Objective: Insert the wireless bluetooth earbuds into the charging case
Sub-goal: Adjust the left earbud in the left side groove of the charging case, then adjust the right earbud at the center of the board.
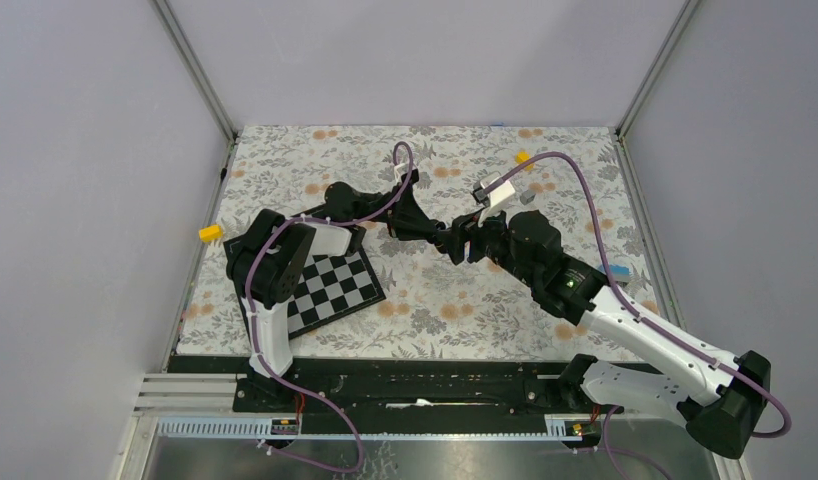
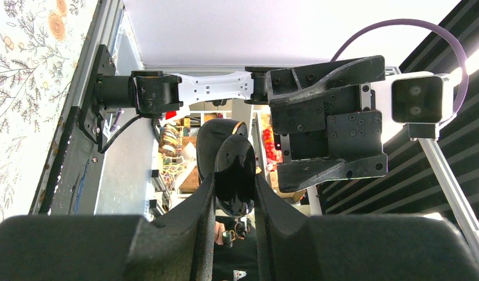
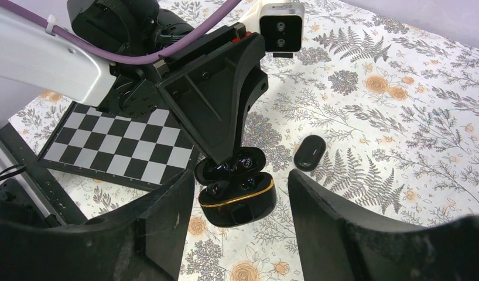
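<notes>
While the charging case (image 3: pixel 237 206) is held above the floral tablecloth (image 3: pixel 372 88), it is clamped by its sides between the fingers of the left gripper (image 2: pixel 234 190), which are drawn in narrowly onto the glossy black shell. The case is seen with its lid hinged open (a gold rim is visible around the lower half), and the open face is turned toward the right wrist camera. Dark glossy recesses are seen in both halves; whether a bud is seated in any of them cannot be told. The right gripper (image 3: pixel 240 175) is positioned directly opposite, near the middle of the cloth, with its fingers spread wide to either side of the case. Nothing is gripped by them, and a gap is visible between the case and the finger on the right of that view. One small black oval object (image 3: pixel 309 152) is found lying on the cloth, just beside the case in the wrist view and apart from both grippers. A checkerboard (image 3: pixel 126 146) is laid flat under the left arm.
</notes>
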Robot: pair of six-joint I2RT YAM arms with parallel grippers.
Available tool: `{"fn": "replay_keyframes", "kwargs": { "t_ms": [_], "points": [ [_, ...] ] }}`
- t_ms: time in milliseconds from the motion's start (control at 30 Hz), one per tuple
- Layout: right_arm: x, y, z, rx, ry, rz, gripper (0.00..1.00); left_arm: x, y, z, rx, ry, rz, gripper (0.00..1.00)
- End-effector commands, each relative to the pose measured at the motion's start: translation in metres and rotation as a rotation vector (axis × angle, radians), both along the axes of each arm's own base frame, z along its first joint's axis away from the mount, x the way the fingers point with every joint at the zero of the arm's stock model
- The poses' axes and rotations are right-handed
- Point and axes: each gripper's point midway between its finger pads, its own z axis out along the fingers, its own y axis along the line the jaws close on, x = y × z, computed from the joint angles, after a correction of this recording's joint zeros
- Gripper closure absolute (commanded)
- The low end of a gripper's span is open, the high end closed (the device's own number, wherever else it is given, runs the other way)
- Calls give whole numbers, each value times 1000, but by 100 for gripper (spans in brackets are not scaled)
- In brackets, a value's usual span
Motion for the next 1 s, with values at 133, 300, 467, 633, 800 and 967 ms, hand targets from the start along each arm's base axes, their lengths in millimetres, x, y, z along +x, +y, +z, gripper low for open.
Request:
{"fn": "replay_keyframes", "kwargs": {
  "t_ms": [133,300,467,633,800,967],
  "points": [
    [8,-15,19,59,-30,-108,25,-10,6,39,-8,105,-40,100],
    [25,-68,5,37,7,-344,12,-12,6,37,-5,67,-34,100],
    [45,-122,-45,-35,202,-497,2,1,6,5,56,22,45,100],
    [46,-185,-117,11,522,-753,0,33,7,-70,434,-145,190,100],
    [30,-212,-161,69,652,-889,2,36,13,-85,573,-271,211,100],
    [21,-242,-189,97,690,-1002,16,23,18,-110,658,-358,210,100]
  ]
}}
